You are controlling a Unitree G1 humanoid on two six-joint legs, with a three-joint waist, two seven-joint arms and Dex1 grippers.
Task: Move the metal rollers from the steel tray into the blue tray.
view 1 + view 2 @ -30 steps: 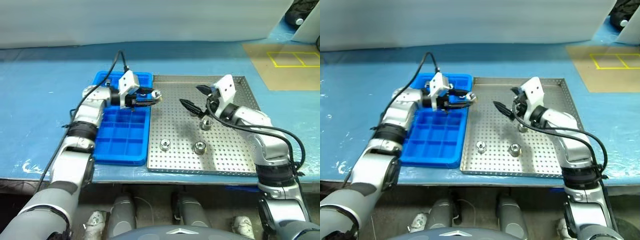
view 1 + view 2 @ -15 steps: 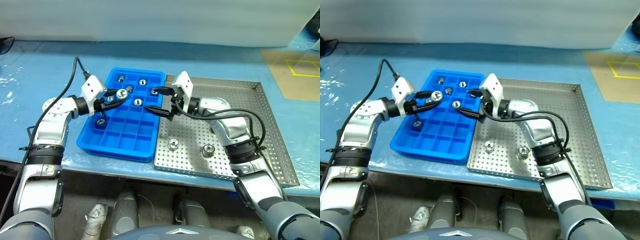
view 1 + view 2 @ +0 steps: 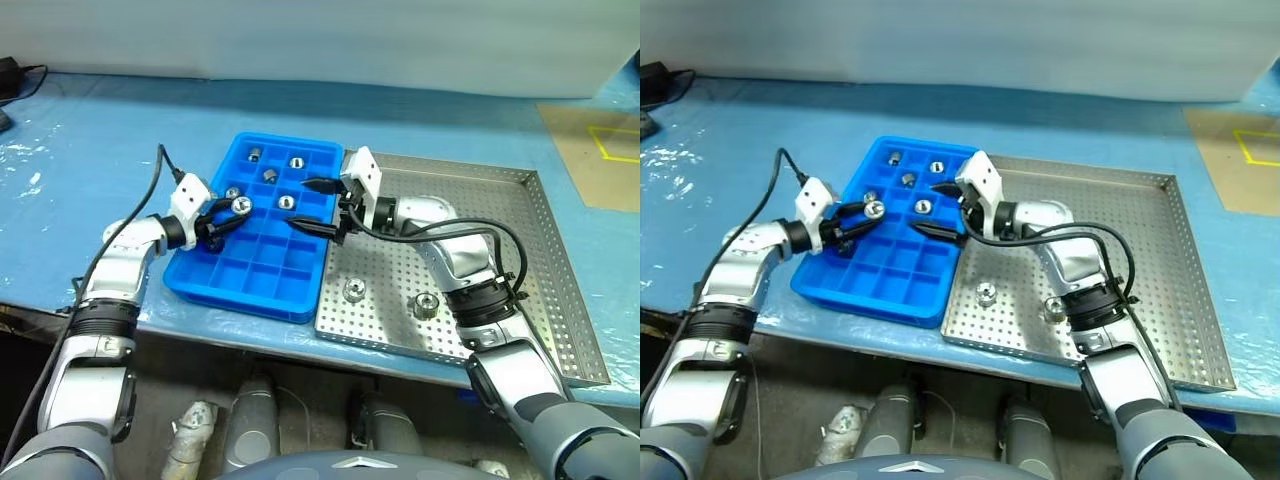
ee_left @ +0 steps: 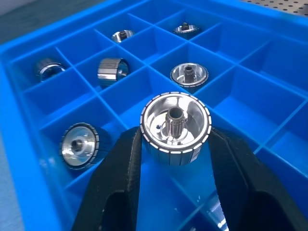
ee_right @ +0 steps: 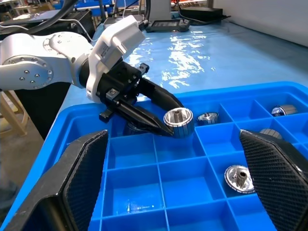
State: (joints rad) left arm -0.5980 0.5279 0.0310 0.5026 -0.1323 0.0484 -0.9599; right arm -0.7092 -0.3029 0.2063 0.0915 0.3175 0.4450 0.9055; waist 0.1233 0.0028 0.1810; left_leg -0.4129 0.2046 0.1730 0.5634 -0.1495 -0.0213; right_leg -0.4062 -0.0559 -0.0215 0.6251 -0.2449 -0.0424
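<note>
left claw [image 4: 174,144] clenched on roller [image 4: 175,126] above blue tray [image 3: 205,292], at 9 o'clock of released right claw [image 3: 314,206]. roller probably heavy, stiff, slippery; grip ribbed side.

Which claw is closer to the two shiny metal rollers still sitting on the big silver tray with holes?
The right claw. It hangs open over the blue tray's inner edge, beside the rollers. The left claw grips another roller farther away.
</note>
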